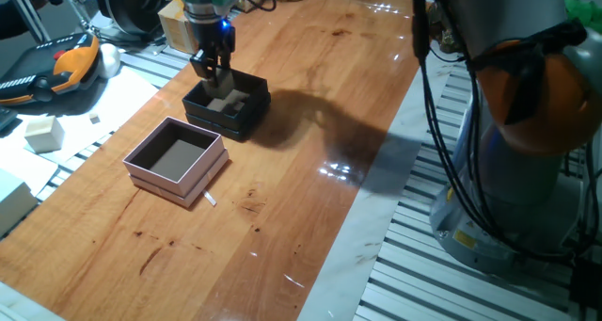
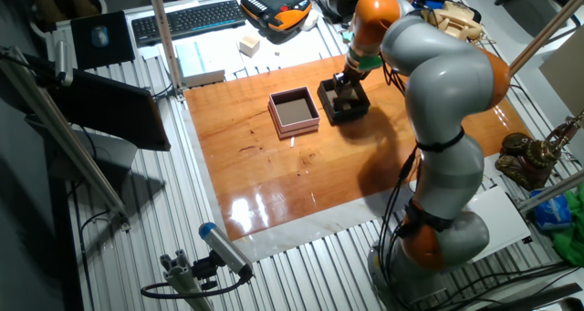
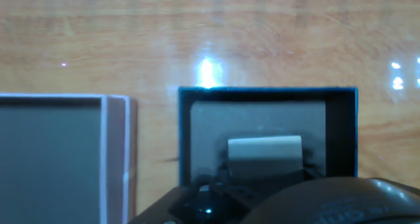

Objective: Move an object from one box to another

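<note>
One gripper (image 1: 217,73) over the black box (image 1: 246,114), its grip closed on a light-coloured block.

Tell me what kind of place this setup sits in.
Probably a robotics lab or workshop. A wooden tabletop rests on a slatted aluminium bench, with a black computer keyboard and an orange-and-black handheld controller beside it.

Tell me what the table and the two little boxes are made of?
Table: looks like varnished wood, with visible grain and shiny reflections. Black box and pink box: probably matte cardboard, with thin, straight walls and no shine. I can't be sure from looks alone.
</note>
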Controlling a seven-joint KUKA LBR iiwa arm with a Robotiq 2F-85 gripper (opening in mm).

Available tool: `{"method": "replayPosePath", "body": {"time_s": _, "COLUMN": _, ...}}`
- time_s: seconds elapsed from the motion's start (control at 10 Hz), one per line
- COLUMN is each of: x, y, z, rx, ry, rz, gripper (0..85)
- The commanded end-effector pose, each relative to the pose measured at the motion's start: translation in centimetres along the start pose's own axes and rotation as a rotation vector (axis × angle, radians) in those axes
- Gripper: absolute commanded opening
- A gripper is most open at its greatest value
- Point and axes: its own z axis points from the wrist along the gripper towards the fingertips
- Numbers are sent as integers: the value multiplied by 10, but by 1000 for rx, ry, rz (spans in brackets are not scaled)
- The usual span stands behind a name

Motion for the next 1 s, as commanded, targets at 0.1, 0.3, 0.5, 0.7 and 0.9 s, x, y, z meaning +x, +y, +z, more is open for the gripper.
{"method": "replayPosePath", "body": {"time_s": 0.1, "x": 3, "y": 9, "z": -15, "rx": 8, "ry": 3, "rz": 16, "gripper": 0}}
{"method": "replayPosePath", "body": {"time_s": 0.3, "x": 2, "y": 19, "z": -23, "rx": 11, "ry": 3, "rz": 30, "gripper": 0}}
{"method": "replayPosePath", "body": {"time_s": 0.5, "x": 0, "y": 35, "z": -32, "rx": 11, "ry": 14, "rz": 45, "gripper": 0}}
{"method": "replayPosePath", "body": {"time_s": 0.7, "x": 0, "y": 53, "z": -42, "rx": 14, "ry": 15, "rz": 54, "gripper": 0}}
{"method": "replayPosePath", "body": {"time_s": 0.9, "x": 4, "y": 70, "z": -50, "rx": 24, "ry": 18, "rz": 51, "gripper": 0}}
